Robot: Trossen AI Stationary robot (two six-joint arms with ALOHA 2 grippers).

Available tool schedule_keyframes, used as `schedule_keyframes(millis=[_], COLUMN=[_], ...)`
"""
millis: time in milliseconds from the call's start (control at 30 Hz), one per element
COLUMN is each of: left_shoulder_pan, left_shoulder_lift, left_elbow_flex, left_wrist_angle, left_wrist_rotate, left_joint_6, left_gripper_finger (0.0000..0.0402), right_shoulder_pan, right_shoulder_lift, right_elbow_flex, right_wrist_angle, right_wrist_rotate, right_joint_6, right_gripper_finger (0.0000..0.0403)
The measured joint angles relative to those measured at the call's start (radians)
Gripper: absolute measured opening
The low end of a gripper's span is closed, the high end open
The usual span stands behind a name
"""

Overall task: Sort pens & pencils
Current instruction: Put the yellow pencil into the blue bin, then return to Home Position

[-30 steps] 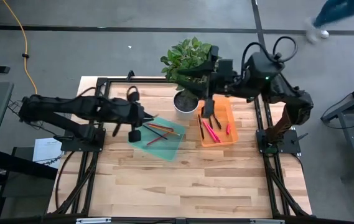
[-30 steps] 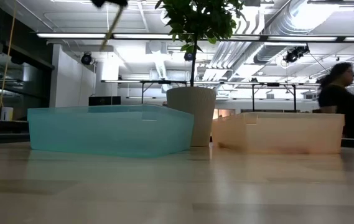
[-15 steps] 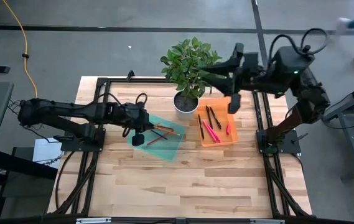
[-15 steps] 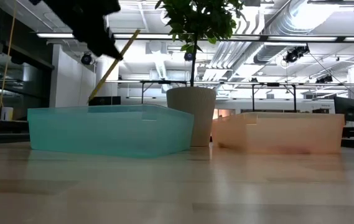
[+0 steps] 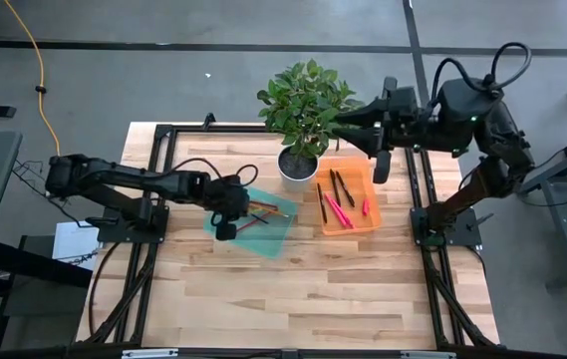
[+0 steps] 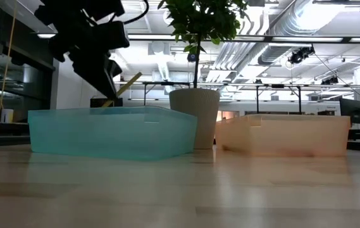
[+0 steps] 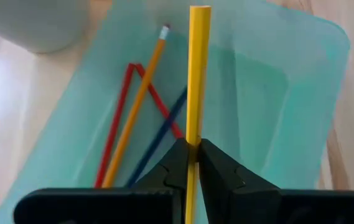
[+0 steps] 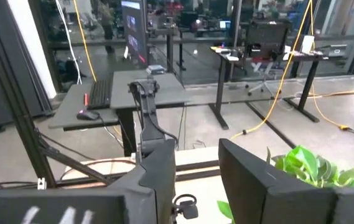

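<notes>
The left hand (image 7: 192, 163) was closed tight on a yellow pencil (image 7: 194, 74), held slanting just above the teal tray (image 5: 279, 237), where the other pencils (image 7: 140, 118) lay crossed beside the plant pot (image 5: 296, 166). This looked like the placing step: the hand needed only to open and let the pencil fall among them. The right hand (image 5: 379, 165) hung open and empty above the orange tray (image 5: 370, 221), which held the pens (image 5: 337, 204), on the pot's other side.
</notes>
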Motion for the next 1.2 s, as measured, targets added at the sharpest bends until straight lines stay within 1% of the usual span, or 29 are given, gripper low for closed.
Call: schedule_keyframes(millis=[100,167,300,467,533,633,733,867,1033,1200], left_shoulder_pan=[0.0,0.0,0.001,0.01,0.01,0.0,-0.02,-0.042,-0.075,-0.13], left_shoulder_lift=[0.014,0.013,0.013,0.019,0.018,-0.01,-0.077,-0.23,-0.433,-0.574], left_elbow_flex=[0.012,0.034,0.088,0.098,0.098,0.098,0.098,0.098,0.099,0.099], left_wrist_angle=[-0.004,-0.015,-0.019,-0.08,-0.107,-0.072,0.033,0.135,0.249,0.29], left_wrist_rotate=[-0.011,-0.023,-0.025,-0.013,-0.016,-0.016,-0.035,-0.085,-0.11,-0.16], left_joint_6=[0.001,0.026,0.073,0.09,0.078,0.066,0.037,0.028,0.028,0.059], left_gripper_finger=[0.0019,0.0028,0.0072,0.0132,0.0149,0.0169,0.0183,0.0191,0.0181,0.0171], right_shoulder_pan=[0.0,0.0,0.0,0.0,0.0,0.0,0.0,0.0,0.0,0.0], right_shoulder_lift=[0.005,0.005,0.005,0.005,0.005,0.005,0.005,0.008,0.008,0.011], right_elbow_flex=[-0.001,-0.002,-0.002,-0.002,-0.002,-0.002,-0.002,-0.002,-0.002,-0.002], right_wrist_angle=[-0.012,-0.025,-0.041,-0.043,-0.044,-0.065,-0.112,-0.179,-0.223,-0.227], right_wrist_rotate=[0.0,0.0,0.001,0.002,0.002,0.002,0.002,0.005,0.006,0.026], right_joint_6=[0.002,0.007,0.007,0.007,0.007,0.009,0.027,0.068,0.111,0.136], right_gripper_finger=[0.0115,0.0115,0.0115,0.0115,0.0115,0.0115,0.0115,0.0115,0.0115,0.0115])
